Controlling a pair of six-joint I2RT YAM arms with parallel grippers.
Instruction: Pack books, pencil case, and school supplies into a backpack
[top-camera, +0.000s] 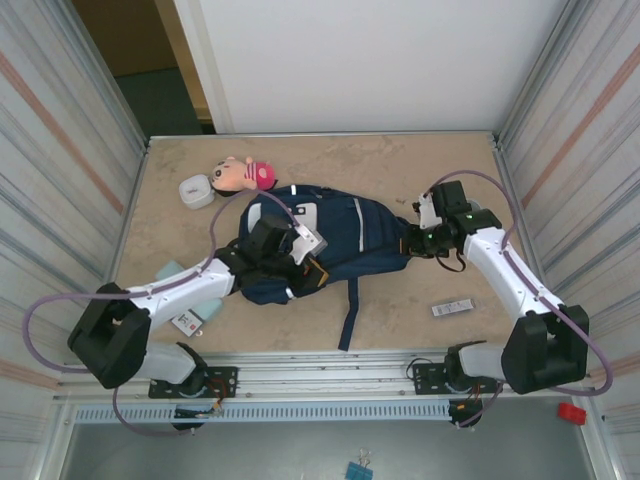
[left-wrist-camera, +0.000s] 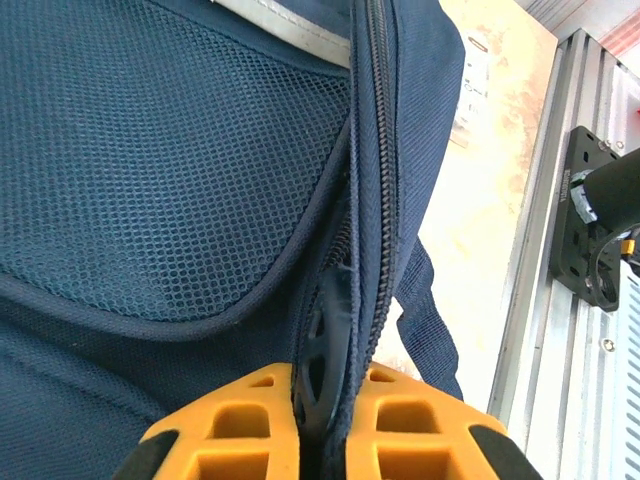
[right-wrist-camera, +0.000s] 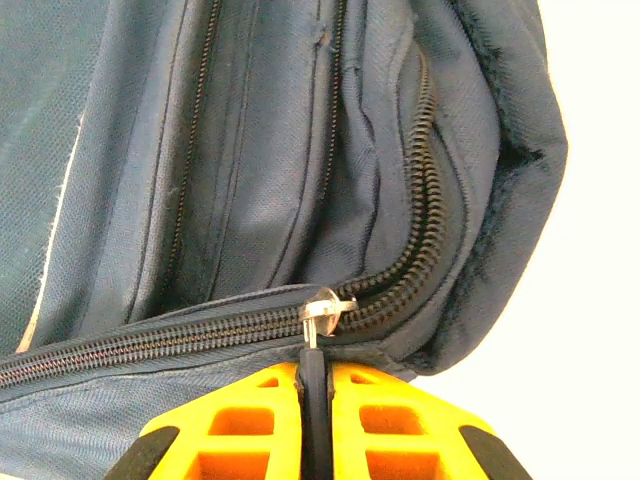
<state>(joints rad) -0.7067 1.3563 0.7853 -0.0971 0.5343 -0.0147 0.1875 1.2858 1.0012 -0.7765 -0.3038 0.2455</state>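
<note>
While the navy backpack lies mid-table, packing looks barely started. The right gripper is clamped tight on the zipper pull, and the left gripper pinches the bag's seam. The white-and-black bar, teal pad and card pack sit outside, unpacked.

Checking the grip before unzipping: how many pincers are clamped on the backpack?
2. The left pincer pinches the backpack along its zipper edge; the right pincer holds the zipper pull.
</note>
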